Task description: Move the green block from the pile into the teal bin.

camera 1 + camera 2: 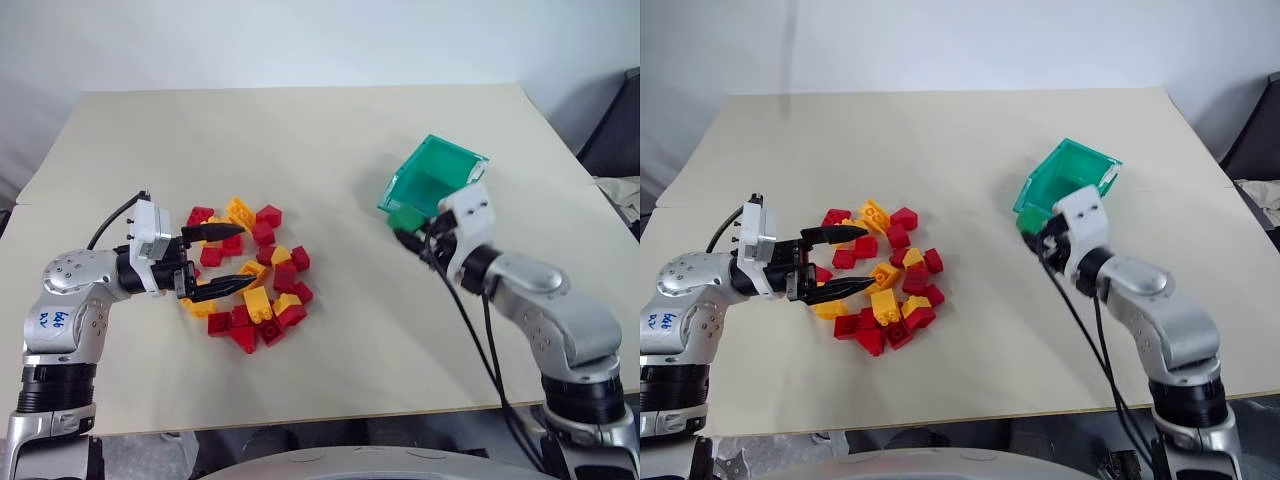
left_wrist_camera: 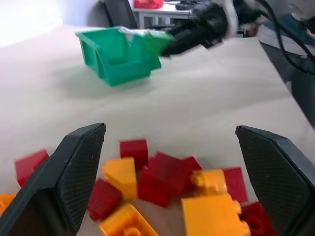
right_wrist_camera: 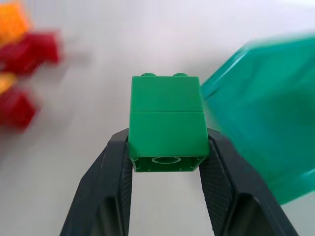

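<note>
My right gripper [image 3: 167,143] is shut on the green block [image 3: 167,118], pinching its two sides with the studs pointing away from the wrist. In the left eye view the green block [image 1: 405,218] hangs just in front of the teal bin [image 1: 432,175], at its near, lower edge. The bin stands upright on the right half of the table. The pile [image 1: 255,275] of red and yellow bricks sits left of centre. My left gripper [image 1: 232,258] is open, level, with its fingers spread over the pile's left side and nothing between them.
The beige table [image 1: 330,140] has bare surface between the pile and the bin and along the far side. Black cables [image 1: 475,330] hang from the right arm over the front edge. A dark chair [image 1: 615,130] stands beyond the right edge.
</note>
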You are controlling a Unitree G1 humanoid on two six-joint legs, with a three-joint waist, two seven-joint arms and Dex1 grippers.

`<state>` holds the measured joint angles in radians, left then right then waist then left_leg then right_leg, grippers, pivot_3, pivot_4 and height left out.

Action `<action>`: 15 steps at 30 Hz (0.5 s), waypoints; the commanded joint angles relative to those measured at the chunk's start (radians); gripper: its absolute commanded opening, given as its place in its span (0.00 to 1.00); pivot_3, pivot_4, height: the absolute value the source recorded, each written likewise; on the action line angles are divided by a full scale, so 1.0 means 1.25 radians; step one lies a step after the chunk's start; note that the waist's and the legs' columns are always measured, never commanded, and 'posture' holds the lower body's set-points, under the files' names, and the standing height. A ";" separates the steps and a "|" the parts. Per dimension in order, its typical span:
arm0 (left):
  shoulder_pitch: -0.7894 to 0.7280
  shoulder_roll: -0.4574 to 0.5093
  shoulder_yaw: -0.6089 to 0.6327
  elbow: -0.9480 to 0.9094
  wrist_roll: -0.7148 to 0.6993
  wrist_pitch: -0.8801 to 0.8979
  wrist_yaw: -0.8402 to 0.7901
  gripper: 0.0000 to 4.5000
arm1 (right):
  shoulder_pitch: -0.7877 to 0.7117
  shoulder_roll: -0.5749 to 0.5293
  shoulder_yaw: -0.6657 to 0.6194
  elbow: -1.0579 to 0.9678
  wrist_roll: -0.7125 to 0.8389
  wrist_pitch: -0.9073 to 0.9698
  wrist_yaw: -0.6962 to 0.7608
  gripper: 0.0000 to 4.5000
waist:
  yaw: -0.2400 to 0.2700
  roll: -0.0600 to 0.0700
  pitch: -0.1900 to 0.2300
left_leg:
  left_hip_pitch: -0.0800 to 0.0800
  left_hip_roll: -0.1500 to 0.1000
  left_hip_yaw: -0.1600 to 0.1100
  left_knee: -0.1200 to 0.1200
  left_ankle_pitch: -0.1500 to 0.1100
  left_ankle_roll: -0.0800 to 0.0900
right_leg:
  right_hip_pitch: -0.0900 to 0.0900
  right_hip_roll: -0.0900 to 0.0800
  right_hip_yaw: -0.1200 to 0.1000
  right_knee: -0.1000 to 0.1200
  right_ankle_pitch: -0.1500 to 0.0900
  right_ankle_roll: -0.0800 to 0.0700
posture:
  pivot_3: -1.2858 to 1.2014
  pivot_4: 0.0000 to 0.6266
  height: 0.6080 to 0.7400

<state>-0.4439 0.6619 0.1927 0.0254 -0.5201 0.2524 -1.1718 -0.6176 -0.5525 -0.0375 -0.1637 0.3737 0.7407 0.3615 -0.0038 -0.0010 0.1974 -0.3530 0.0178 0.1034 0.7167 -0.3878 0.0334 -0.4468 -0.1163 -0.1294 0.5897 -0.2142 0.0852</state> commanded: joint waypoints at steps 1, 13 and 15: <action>-0.052 -0.035 -0.021 0.031 0.033 -0.045 0.049 1.00 | -0.117 -0.016 0.019 0.278 -0.115 -0.178 0.003 0.33 | 0.000 0.000 0.000 | 0.000 0.000 0.000 0.000 0.000 0.000 | 0.000 0.000 0.000 0.000 0.000 0.000 | 0.52 0.24 1.00; -0.072 -0.033 -0.011 0.075 0.061 -0.044 0.118 1.00 | -0.223 0.013 0.026 0.469 -0.170 -0.360 0.113 0.99 | -0.020 0.001 0.000 | -0.006 0.002 0.009 -0.002 0.000 -0.001 | -0.007 0.000 -0.001 -0.001 0.000 0.000 | 0.52 0.24 1.00; -0.049 -0.018 0.005 0.053 0.052 -0.014 0.133 1.00 | -0.189 0.001 0.026 0.401 -0.143 -0.352 0.179 0.99 | -0.020 0.001 0.000 | -0.006 0.003 0.009 -0.001 0.000 -0.001 | -0.007 0.001 -0.001 0.000 0.000 0.000 | 0.52 0.24 1.00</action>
<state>-0.5263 0.6142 0.1568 0.1277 -0.4305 0.2116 -1.0229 -0.8733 -0.5326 0.0145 0.4264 0.1595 0.3096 0.5194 -0.0288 -0.0002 0.1978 -0.3600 0.0216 0.1144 0.7148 -0.3870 0.0314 -0.4555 -0.1151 -0.1307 0.5894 -0.2147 0.0847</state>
